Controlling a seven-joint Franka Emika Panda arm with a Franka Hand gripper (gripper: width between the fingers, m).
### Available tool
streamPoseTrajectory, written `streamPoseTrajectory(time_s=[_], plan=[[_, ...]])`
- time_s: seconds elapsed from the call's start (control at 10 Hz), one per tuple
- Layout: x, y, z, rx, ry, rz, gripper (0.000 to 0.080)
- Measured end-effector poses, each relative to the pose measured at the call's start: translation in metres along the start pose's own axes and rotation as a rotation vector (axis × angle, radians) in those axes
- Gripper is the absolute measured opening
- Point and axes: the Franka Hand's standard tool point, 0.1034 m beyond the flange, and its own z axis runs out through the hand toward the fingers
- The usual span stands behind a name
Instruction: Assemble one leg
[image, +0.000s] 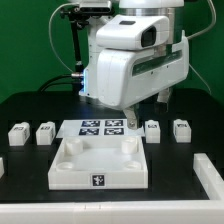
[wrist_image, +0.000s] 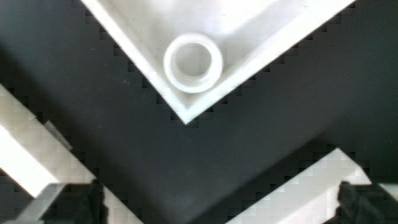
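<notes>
The black worktop (image: 30, 195) carries a white square tray (image: 68, 166) at its middle. The marker board (image: 100, 127) lies flat just behind the tray. Behind the tray, toward the exterior view's left, one leg (image: 18, 133) and a second leg (image: 45, 132) stand side by side. Toward the exterior view's right stand a third leg (image: 152, 131) and a fourth leg (image: 181, 129). Another white part (image: 208, 170) lies beside the tray at the frame's right edge.

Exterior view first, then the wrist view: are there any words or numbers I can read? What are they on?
No words, letters, brands or numbers can be read in either view.
There are only black-and-white square markers, which are patterns and not text: on the marker board, on the four legs and on the front wall of the tray.
Their inner patterns are too small to make out.
</notes>
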Motion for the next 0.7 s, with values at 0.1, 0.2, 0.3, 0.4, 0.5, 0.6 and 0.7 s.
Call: streamPoseTrajectory(time_s=[0.1,0.2,0.3,0.4,0.5,0.6,0.7], plan=[[0.000,0.000,0.000,0.000,0.000,-0.033,0.0650],[-0.001,0.000,0.001,0.000,0.000,-0.036,0.0650],[-0.012,-0.007,0.009,-0.007,0.008,-0.111,0.0650],[-0.036,-0.018,0.023,-0.028,0.024,-0.296,0.0650],[-0.073,-0.031,0.042,-0.031,0.026,-0.449,0.0650],[-0.100,-0.041,0.057,-0.010,0.018,-0.532,0.0650],[-0.115,-0.048,0.069,-0.020,0.027,-0.596,0.0650]])
